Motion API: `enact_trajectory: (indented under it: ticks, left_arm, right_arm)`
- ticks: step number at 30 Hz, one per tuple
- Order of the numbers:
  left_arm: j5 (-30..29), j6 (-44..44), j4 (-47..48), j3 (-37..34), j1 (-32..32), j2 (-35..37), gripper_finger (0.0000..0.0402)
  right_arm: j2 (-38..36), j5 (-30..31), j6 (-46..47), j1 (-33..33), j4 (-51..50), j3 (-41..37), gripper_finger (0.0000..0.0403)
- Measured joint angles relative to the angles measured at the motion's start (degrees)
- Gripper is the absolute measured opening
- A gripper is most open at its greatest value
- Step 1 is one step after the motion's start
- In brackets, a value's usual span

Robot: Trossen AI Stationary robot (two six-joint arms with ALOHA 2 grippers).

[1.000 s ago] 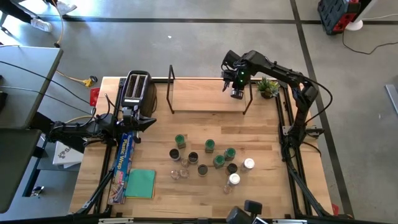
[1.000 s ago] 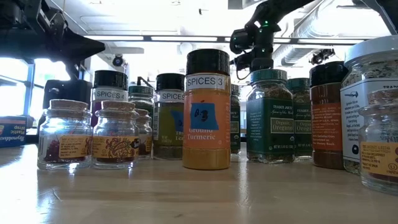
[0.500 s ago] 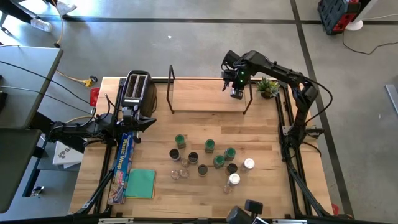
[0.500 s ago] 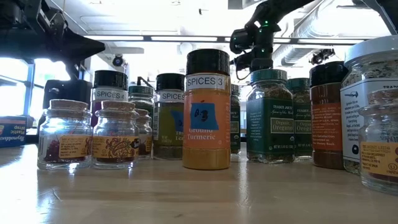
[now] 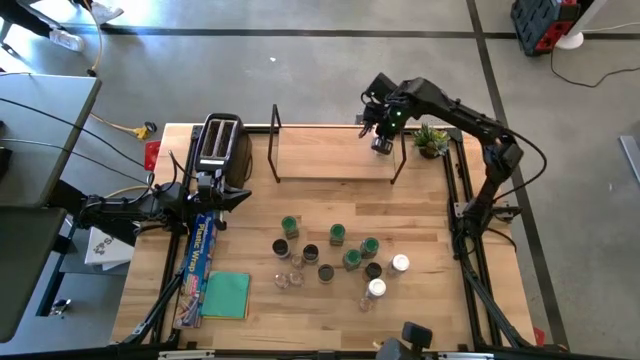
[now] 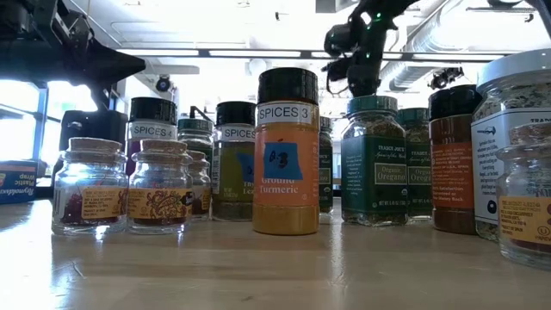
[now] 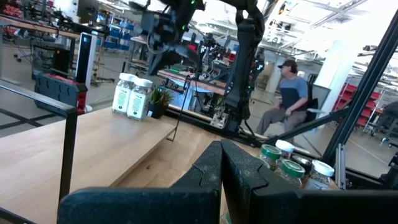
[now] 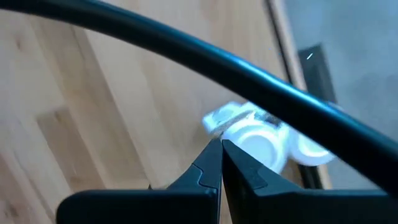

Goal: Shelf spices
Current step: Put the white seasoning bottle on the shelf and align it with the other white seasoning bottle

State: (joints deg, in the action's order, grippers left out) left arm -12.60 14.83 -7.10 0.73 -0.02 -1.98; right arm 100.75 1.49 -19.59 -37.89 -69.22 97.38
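Spices [image 8: 258, 140] on the shelf [image 5: 330, 150] half-hidden under the pinched-together, empty right end effector [image 8: 221, 149]

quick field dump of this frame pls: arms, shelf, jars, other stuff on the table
right gripper: shut, empty, above the shelf's right end
left gripper: shut, empty, waiting at the table's left by the toaster
shelf: back of the table
jars on shelf: two white-lidded jars side by side at its right end
jars still on table: a cluster at front centre, green, dark and white lids
plant: right of the shelf
other: wrap box, green cloth, front left
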Motion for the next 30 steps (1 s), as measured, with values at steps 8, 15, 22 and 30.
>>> enact_trajectory:
  ticks: [8,15,22,30]
  left_arm:
    - [0.0,0.0,0.0,0.0,0.0,0.0,0.0000]
    - [0.0,0.0,0.1,0.0,0.0,0.0,0.0000]
    - [0.0,0.0,0.3,0.0,0.0,0.0,0.0000]
    - [0.0,0.0,0.3,0.0,0.0,0.0,0.0000]
  right_arm:
    - [1.0,0.0,4.6,-1.9,2.0,7.4,0.0005]
    - [6.5,-1.0,4.2,-7.2,-4.6,12.9,0.0013]
    - [7.6,-6.2,6.3,-10.9,-5.1,13.2,0.0111]
    - [10.9,-4.9,7.2,-11.6,-5.7,13.1,0.0241]
